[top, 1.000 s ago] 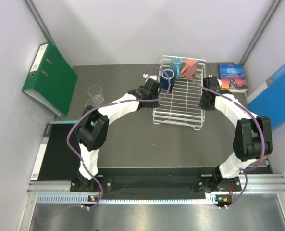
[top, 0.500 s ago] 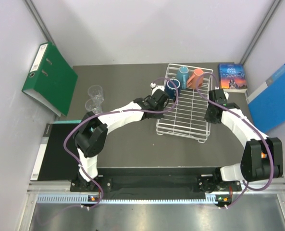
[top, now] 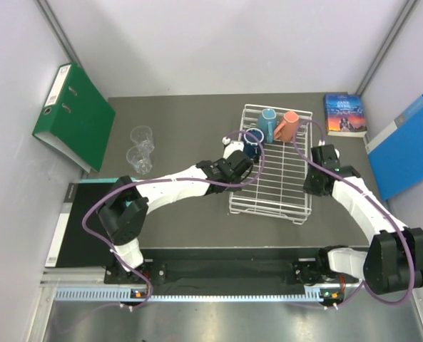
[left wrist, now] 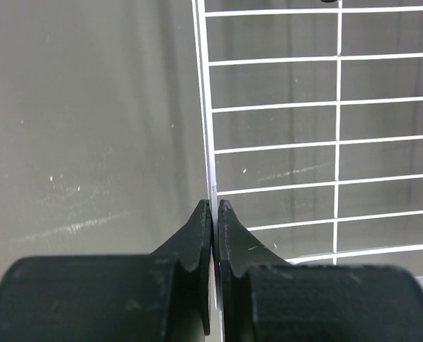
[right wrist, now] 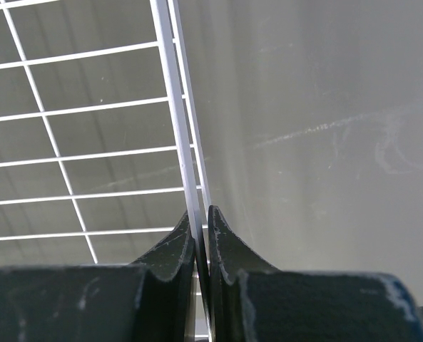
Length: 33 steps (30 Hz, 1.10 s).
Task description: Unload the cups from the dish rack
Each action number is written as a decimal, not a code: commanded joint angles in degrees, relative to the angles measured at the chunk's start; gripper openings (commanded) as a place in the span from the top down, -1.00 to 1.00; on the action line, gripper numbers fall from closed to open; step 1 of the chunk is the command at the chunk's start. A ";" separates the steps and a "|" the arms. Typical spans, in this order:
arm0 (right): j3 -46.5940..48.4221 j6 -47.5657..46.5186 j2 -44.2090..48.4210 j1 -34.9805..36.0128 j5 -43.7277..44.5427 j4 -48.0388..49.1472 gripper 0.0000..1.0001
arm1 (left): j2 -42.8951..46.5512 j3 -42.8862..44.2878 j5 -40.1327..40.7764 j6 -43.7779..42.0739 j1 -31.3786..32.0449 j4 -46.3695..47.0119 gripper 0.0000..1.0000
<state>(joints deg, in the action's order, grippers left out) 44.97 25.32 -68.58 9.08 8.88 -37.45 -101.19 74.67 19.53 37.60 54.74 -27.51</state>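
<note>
pinching side rims of the dish rack (top: 275, 178), centre-right on the tabletop (top: 182, 128): your left tool (left wrist: 212, 206) and right tool (right wrist: 200, 214), both closed on wire. rack's light, stiff, slidey. orange mug (top: 288, 126), light-blue mug (top: 267, 121), dark-blue mug (top: 252, 140) at its far end: probably glazed, slick; take rims.

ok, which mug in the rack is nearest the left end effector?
The dark-blue mug, at the dish rack's left edge; light-blue mug and orange mug sit farther right.

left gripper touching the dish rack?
Touching. Left wrist view: the left gripper is shut on the dish rack side wire, no gap.
</note>
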 commanded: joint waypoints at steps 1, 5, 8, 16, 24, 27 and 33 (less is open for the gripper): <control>1.16 7.56 -4.01 1.46 -4.75 3.61 1.00 | 7.92 -3.91 -9.00 -0.43 5.55 -5.63 1.00; 5.99 6.76 -8.93 3.31 -6.24 4.84 1.00 | 10.22 -6.03 -5.48 2.29 5.38 -5.89 1.00; 9.07 6.93 -12.63 6.29 -6.69 5.54 1.00 | 10.57 -6.12 -3.89 3.78 5.20 -7.73 1.00; 13.56 10.71 -18.96 15.52 -6.69 7.83 1.00 | 15.23 -11.04 -2.04 6.78 1.95 -10.46 1.00; 14.62 14.57 -22.38 21.93 -8.00 11.26 1.00 | 18.65 -13.68 -0.46 7.92 -3.49 -15.46 1.00; 14.88 15.63 -23.62 23.87 -8.62 12.23 1.00 | 18.92 -13.59 -0.55 6.87 -6.22 -17.05 1.00; 17.16 17.04 -26.78 27.47 -10.20 13.46 1.00 | 19.27 -13.50 -0.98 4.58 -11.67 -18.90 1.00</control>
<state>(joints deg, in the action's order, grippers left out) 61.58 32.64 -89.06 32.40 6.22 -36.71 -84.77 60.84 23.97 43.97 44.51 -43.75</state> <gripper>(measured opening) 0.043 0.049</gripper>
